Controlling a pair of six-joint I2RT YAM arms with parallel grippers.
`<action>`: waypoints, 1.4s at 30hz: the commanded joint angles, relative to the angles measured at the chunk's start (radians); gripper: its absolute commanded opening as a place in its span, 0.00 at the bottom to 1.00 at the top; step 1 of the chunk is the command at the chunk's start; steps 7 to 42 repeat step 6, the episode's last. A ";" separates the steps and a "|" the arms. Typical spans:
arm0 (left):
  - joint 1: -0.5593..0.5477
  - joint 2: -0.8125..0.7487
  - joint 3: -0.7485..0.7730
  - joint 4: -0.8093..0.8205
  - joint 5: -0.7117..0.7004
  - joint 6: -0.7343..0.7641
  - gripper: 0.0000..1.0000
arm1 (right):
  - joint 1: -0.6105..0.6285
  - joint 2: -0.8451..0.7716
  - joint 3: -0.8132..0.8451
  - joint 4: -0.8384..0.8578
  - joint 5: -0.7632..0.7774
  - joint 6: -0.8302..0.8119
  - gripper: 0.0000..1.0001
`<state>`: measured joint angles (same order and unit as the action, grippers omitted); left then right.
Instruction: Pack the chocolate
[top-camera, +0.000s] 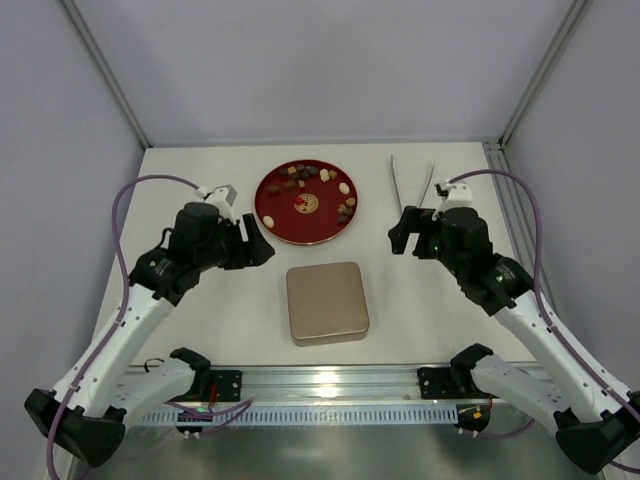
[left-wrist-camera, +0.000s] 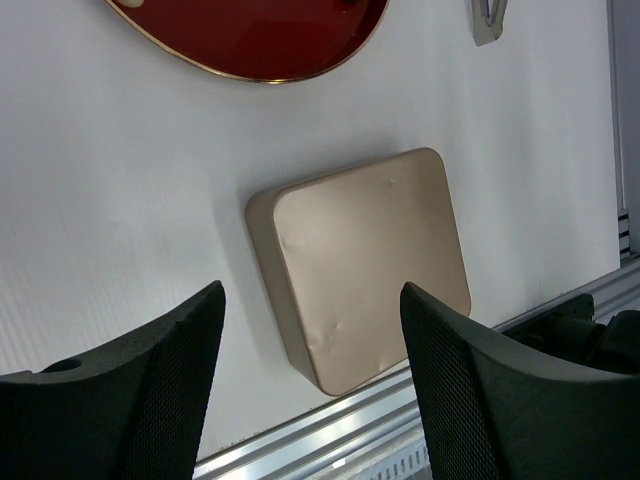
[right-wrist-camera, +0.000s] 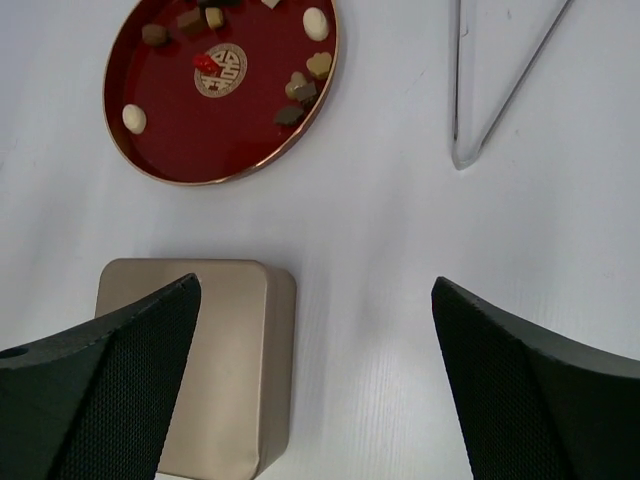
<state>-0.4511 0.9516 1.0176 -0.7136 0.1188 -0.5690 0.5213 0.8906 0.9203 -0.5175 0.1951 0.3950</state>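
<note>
Writing: a round gold emblem (top-camera: 306, 205) is sitting in the middle of the red tray (top-camera: 272, 218); its characters are showing too small to read.
Chocolate: the chocolate (top-camera: 345, 205) is lying loose on the tray, mostly along its far and right sides, in brown, tan and cream pieces.
Tin: the gold square tin (top-camera: 327, 302) is sitting closed on the table (top-camera: 200, 200), just nearer than the tray.
Left gripper: the left gripper (top-camera: 258, 245) is hovering with its jaws spread apart, gripping nothing, beside the tray's near-left edge.
Right gripper: the right gripper (top-camera: 400, 232) is gaping wide, holding nothing and touching nothing.
Arms: both are reaching in from the near corners, elbows bent, wrists pointing towards each other.
Tongs: the metal tongs (top-camera: 397, 175) are lying beyond the right gripper.
</note>
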 joint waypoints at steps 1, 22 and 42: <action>0.008 -0.030 0.015 -0.037 -0.013 0.024 0.70 | -0.003 -0.082 0.028 -0.013 0.070 -0.019 0.97; 0.008 -0.045 0.012 -0.040 -0.001 0.021 0.70 | -0.003 -0.119 0.026 -0.019 0.113 -0.022 1.00; 0.008 -0.045 0.012 -0.040 -0.001 0.021 0.70 | -0.003 -0.119 0.026 -0.019 0.113 -0.022 1.00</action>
